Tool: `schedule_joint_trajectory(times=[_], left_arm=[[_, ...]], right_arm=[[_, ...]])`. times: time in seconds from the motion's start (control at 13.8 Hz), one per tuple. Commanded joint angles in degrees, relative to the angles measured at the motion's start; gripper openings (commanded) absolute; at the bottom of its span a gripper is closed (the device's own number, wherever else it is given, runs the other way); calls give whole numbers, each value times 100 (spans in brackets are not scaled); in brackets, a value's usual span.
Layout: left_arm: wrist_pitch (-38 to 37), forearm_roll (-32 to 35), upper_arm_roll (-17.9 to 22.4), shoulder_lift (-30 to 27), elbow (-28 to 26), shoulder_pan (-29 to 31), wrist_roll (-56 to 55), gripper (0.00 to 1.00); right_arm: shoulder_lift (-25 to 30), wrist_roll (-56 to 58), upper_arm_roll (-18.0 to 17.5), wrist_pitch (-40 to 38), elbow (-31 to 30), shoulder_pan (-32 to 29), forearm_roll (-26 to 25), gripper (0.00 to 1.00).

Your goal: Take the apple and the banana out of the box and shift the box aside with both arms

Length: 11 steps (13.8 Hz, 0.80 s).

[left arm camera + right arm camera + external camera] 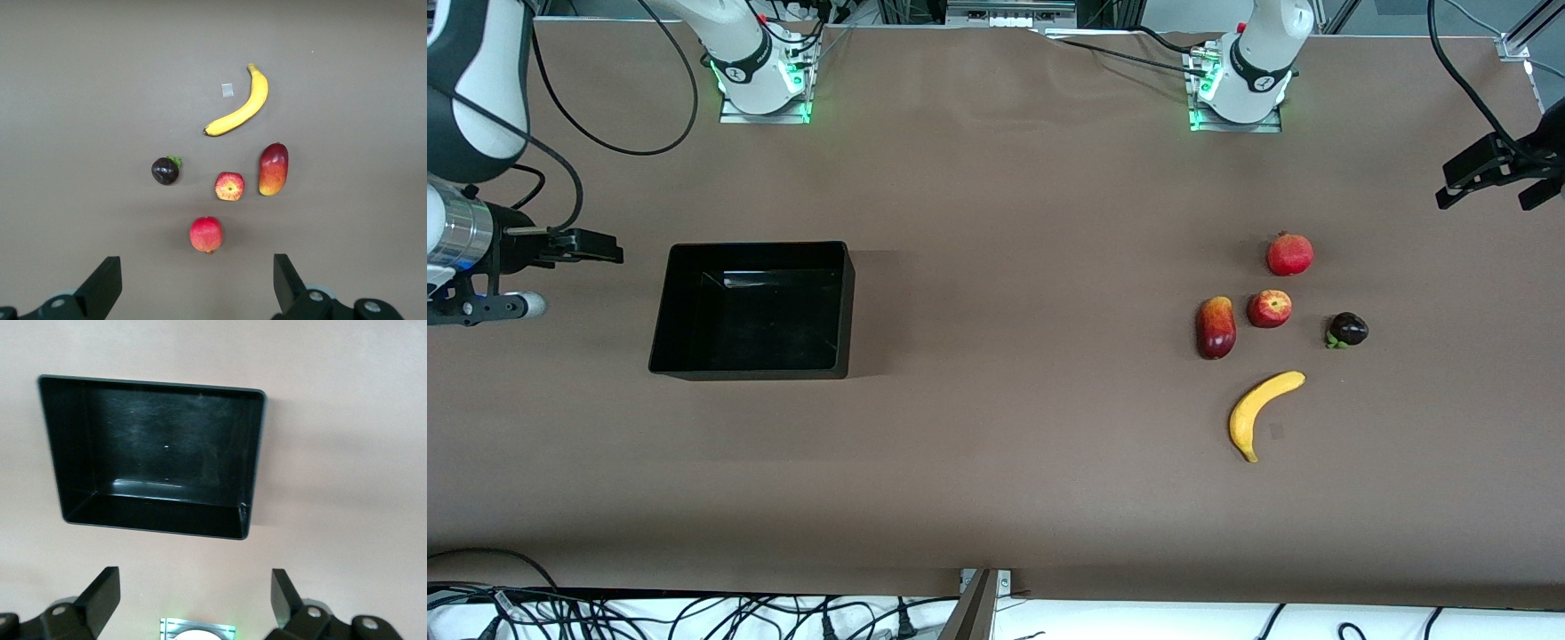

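Note:
The yellow banana (pixel 1263 411) lies toward the left arm's end of the table, nearest the front camera of the fruit group. The small red apple (pixel 1269 308) sits a little farther from that camera. Both show in the left wrist view: the banana (pixel 241 110) and the apple (pixel 229 186). The black tray (pixel 847 302) stands empty toward the right arm's end; it also shows in the right wrist view (pixel 160 447). My left gripper (pixel 1498 182) (pixel 197 287) is open and empty, up over the table edge at its end. My right gripper (pixel 600 247) (pixel 193 600) is open and empty, up in the air beside the tray.
A red pomegranate (pixel 1289 254) (pixel 206 234), an oblong dark-red fruit (pixel 1216 327) (pixel 274 169) and a dark round fruit with a green stem (pixel 1347 330) (pixel 165 171) lie around the apple. A small pale patch (pixel 227 90) is on the table beside the banana.

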<state>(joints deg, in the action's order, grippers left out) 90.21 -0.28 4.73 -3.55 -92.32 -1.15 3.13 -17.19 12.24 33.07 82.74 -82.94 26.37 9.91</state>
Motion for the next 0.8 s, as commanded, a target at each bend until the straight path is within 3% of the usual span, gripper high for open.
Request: schedule_joint_trajectory(times=[0.0,0.07,0.14,0.29,0.72], left_arm=[[-100,80,-24,100,215,45,30,100],[-109,80,-24,100,215,53,30,100],[-109,72,-24,100,215,45,30,100],[-109,63,-24,100,215,53,30,100],[-56,63,-24,267,399,53,30,100]], right_arm=[[426,-517,-2077,-57,-194,-1821,-513,100],[697,-930,-2817,170,-527,-2341,-804,100],[1004,-1212,-3224,468,-896,-2590,-972,100],[1533,-1129,-3316,1293,-1652,-2829,-1027,100],[1755,-1233,-3272,1376,-1655,-2856,-1062,100]])
